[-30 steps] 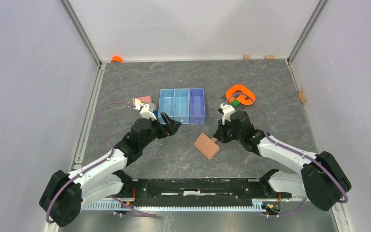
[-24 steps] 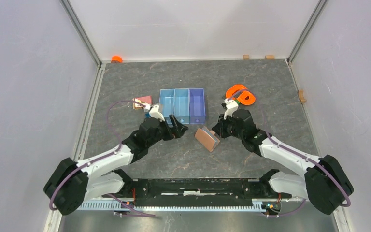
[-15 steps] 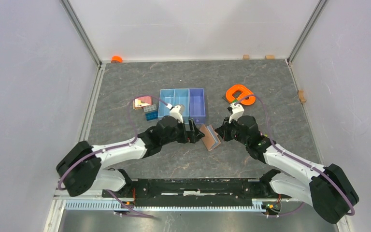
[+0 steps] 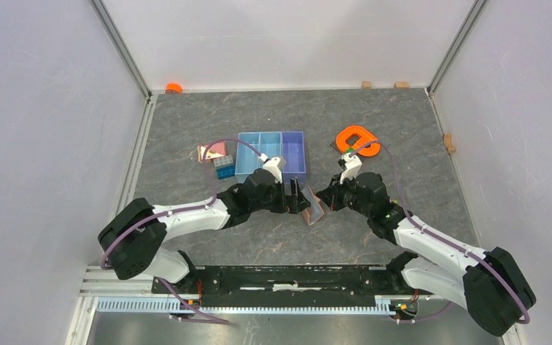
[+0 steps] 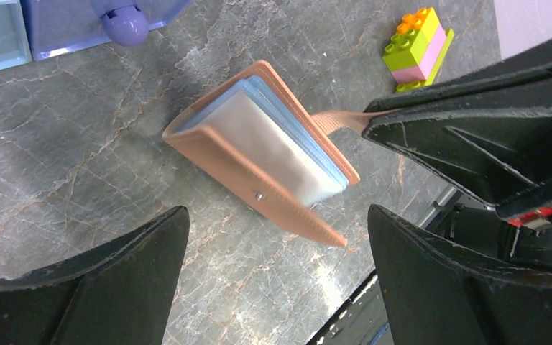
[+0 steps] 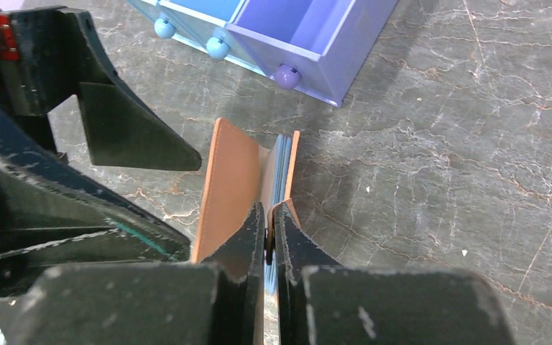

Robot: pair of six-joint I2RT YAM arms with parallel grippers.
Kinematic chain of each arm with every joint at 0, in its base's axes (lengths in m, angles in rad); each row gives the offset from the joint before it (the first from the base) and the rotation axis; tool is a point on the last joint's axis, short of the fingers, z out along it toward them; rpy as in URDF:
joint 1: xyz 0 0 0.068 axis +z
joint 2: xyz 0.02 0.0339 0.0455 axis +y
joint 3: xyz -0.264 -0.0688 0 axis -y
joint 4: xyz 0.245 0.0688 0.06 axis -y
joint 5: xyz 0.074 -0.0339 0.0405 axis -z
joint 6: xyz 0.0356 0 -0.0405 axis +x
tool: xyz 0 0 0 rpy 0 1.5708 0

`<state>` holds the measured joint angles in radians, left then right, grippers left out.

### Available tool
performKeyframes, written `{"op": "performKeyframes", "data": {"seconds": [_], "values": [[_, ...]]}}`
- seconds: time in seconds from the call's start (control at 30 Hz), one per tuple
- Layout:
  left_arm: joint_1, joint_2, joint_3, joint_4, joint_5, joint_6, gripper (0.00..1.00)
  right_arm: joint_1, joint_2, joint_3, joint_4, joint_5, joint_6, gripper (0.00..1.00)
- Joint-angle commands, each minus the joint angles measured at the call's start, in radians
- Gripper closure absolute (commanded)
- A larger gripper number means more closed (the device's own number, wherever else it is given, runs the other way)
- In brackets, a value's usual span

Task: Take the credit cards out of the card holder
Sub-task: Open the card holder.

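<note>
The salmon-brown card holder [image 4: 313,209] is held in the air above the table, partly folded open, with grey-blue inner pockets [image 5: 277,147] showing. My right gripper [image 6: 269,208] is shut on its small closure tab [image 5: 336,121] and holds it up. My left gripper [image 5: 277,215] is open wide and faces the card holder [image 5: 223,154] from the left. Its dark fingers [image 6: 133,140] are close to the cover and apart from it. The credit cards are hidden; no card edge shows outside the pockets. In the top view the left gripper [image 4: 296,195] and right gripper [image 4: 323,200] flank the card holder.
A blue three-compartment tray [image 4: 271,154] stands just behind the card holder. Left of it are a pink block [image 4: 213,152] and blue toy bricks [image 4: 223,169]. An orange ring-shaped object [image 4: 357,140] lies at the back right. A green-pink brick stack [image 5: 417,47] lies nearby.
The right gripper tipped the card holder and raised it slightly. The left arm swung right to the card holder, its jaws opening a little wider.
</note>
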<state>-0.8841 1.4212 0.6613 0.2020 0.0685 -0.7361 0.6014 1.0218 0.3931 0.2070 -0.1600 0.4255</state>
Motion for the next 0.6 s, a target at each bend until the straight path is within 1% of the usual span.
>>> {"op": "performKeyframes", "data": {"seconds": [0.0,0.03,0.13,0.2,0.3,0.33,0.43,0.47,0.5,0.57], "values": [[0.004,0.036,0.047,-0.030,-0.017,0.029,0.00,0.002,-0.032,-0.010,0.047,-0.042,0.010,1.00],[0.014,0.048,0.046,-0.031,-0.009,0.019,0.00,0.003,-0.038,-0.011,0.044,-0.041,0.009,1.00],[0.061,0.093,0.040,-0.005,0.048,-0.010,0.11,0.003,-0.065,-0.021,0.039,-0.002,0.002,1.00],[0.080,0.112,0.034,0.017,0.085,-0.019,0.29,0.003,-0.070,-0.022,0.025,0.016,-0.004,1.00],[0.095,0.107,0.025,0.026,0.095,-0.014,0.49,0.002,-0.057,-0.017,0.015,0.022,-0.005,0.97],[0.098,0.101,0.025,0.019,0.087,-0.009,0.57,0.002,-0.051,-0.017,0.014,0.020,-0.006,0.95],[0.115,0.091,0.034,-0.025,0.071,0.011,0.84,0.002,-0.048,-0.014,0.004,0.026,-0.016,0.86],[0.122,0.089,0.037,-0.036,0.071,0.018,0.89,0.003,-0.051,-0.013,-0.003,0.039,-0.021,0.81],[0.126,0.086,0.040,-0.046,0.071,0.022,0.91,0.001,-0.056,-0.013,-0.014,0.058,-0.027,0.73],[0.130,0.079,0.046,-0.072,0.065,0.040,0.96,0.001,-0.056,-0.012,-0.026,0.089,-0.030,0.63]]}}
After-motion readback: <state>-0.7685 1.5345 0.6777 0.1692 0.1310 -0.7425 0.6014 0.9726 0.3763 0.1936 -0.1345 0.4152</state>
